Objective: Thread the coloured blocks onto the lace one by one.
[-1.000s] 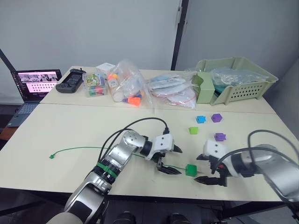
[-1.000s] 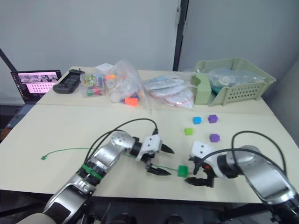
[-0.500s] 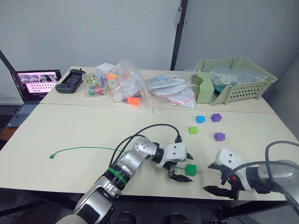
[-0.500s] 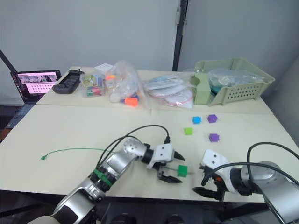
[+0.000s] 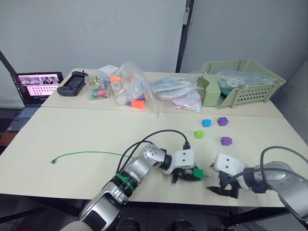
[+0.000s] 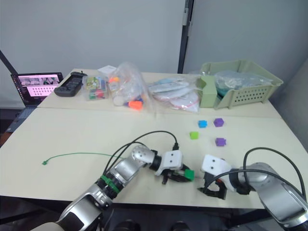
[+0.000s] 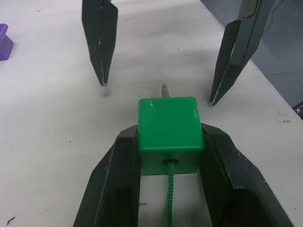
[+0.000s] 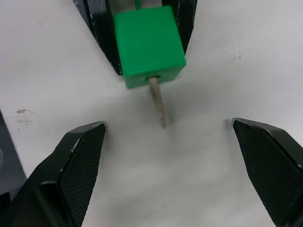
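Observation:
My left gripper (image 7: 170,138) is shut on the dark green block (image 7: 170,130), low over the table near its front edge. The green lace (image 7: 169,198) runs into the block's hole, and its pale stiff tip (image 8: 158,106) sticks out of the far side. From there the lace trails left across the table to its knot (image 5: 52,161). My right gripper (image 8: 168,124) faces the block, open, with the tip lying between its fingers and untouched. A lime green block (image 5: 198,134), a blue one (image 5: 207,122) and two purple ones (image 5: 222,121) (image 5: 225,141) lie farther back on the right.
A pale green basket (image 5: 250,91) stands at the back right. Clear bags of toys (image 5: 130,86) and flat packets (image 5: 178,94) lie along the back. A laptop (image 5: 36,86) and a black device (image 5: 73,83) sit at the back left. The table's front edge is close below both grippers.
My left gripper moved right to the dark green block and shut on it. My right gripper first drew back to the right, then came in facing the block, still open.

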Robot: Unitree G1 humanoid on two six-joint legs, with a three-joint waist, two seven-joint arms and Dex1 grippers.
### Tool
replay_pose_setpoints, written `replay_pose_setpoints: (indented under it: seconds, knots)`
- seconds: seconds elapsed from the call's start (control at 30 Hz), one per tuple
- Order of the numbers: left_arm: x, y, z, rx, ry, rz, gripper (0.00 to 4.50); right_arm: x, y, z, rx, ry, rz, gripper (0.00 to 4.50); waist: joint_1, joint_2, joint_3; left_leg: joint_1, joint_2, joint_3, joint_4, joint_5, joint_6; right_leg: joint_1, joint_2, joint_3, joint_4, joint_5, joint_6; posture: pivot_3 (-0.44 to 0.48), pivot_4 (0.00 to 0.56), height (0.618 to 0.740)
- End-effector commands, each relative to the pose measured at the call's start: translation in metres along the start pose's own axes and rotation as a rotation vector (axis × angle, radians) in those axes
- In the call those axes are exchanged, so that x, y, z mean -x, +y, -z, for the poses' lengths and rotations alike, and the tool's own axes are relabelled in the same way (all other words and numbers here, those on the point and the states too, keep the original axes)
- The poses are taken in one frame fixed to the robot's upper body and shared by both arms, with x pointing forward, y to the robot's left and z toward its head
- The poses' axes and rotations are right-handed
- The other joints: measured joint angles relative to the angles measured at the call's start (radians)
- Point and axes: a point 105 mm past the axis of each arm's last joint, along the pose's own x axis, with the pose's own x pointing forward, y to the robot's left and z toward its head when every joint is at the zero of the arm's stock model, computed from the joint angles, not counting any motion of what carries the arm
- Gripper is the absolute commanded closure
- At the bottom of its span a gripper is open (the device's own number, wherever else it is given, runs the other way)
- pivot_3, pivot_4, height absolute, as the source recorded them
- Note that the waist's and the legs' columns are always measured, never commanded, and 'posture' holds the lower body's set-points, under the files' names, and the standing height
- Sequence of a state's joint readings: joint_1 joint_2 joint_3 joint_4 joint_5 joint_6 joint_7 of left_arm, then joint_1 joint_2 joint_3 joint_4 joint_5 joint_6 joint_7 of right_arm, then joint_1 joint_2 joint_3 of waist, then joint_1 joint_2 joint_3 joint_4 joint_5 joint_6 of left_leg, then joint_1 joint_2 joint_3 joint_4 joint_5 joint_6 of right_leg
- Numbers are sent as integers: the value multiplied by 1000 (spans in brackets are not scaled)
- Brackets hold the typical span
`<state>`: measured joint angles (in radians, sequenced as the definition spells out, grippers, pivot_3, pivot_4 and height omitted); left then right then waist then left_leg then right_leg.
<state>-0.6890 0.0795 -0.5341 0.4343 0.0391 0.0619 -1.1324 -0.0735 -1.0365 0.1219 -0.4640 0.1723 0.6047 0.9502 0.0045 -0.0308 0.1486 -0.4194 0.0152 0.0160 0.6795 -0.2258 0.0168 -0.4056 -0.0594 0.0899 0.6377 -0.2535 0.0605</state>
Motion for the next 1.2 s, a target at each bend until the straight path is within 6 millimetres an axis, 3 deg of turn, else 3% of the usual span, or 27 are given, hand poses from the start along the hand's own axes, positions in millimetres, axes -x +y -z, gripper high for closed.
replay_pose_setpoints:
  seconds: [0.03, 0.07, 0.17, 0.53, 0.7, 0.8, 0.97, 1.13, 1.2]
  knots:
    - [1, 3, -6, -51, 13, -6, 3315, -2, -5, -8, 44, -22, -2, 0, -1, 0, 0, 0, 0, 0, 0, 0, 0, 0, 0, 0, 0, 0, 0, 0, 150, 734]
    - [2, 4, -5, -51, 15, -7, 3315, -2, -5, -9, 47, -23, -4, 0, -1, 0, 0, 0, 0, 0, 0, 0, 0, 0, 0, 0, 0, 0, 0, 0, 150, 734]
    - [2, 4, -5, -49, 19, -7, 3315, -5, -7, -11, 55, -21, -13, 799, -2, 0, 0, 0, 0, 0, 0, 0, 0, 0, 0, 0, 0, 0, 0, 0, 150, 734]
    - [9, 9, -1, -53, 42, -31, 3315, -13, -5, -12, 60, -6, -57, 4487, -5, 0, 0, 1, 0, 0, 0, 0, 0, 0, 0, 0, 1, 0, 0, 0, 150, 734]
    - [32, 22, 0, -85, 59, -106, 3315, -12, -8, -11, 52, -7, -58, 4500, -10, 0, 0, 1, 0, 0, 0, 0, 0, 0, 0, 0, 1, 0, 0, 0, 150, 734]
    - [62, 28, 8, -91, 91, -148, 3315, -12, -12, -13, 49, -15, -58, 4500, -18, 0, 0, 2, 0, 0, 0, 0, 0, 0, 0, 0, 2, 0, 0, 0, 150, 734]
    - [115, 24, 21, -77, 132, -171, 3315, -16, -17, -19, 64, -34, -74, 4500, -22, 0, 0, 4, 1, -1, -2, 0, 0, 0, 0, 0, 3, 0, -1, 0, 150, 734]
    - [192, 10, 45, 23, 177, -230, 3315, -20, -20, -24, 82, -52, -97, 4500, -21, 0, 0, 3, 2, -1, -2, 0, 0, -1, 0, 0, 3, 0, -1, 0, 150, 734]
    - [214, 5, 53, 56, 193, -255, 3315, -20, -21, -26, 85, -57, -103, 4500, -19, 1, 0, 3, 2, 0, -2, 0, 0, -1, 0, -1, 3, 0, -1, 0, 150, 734]
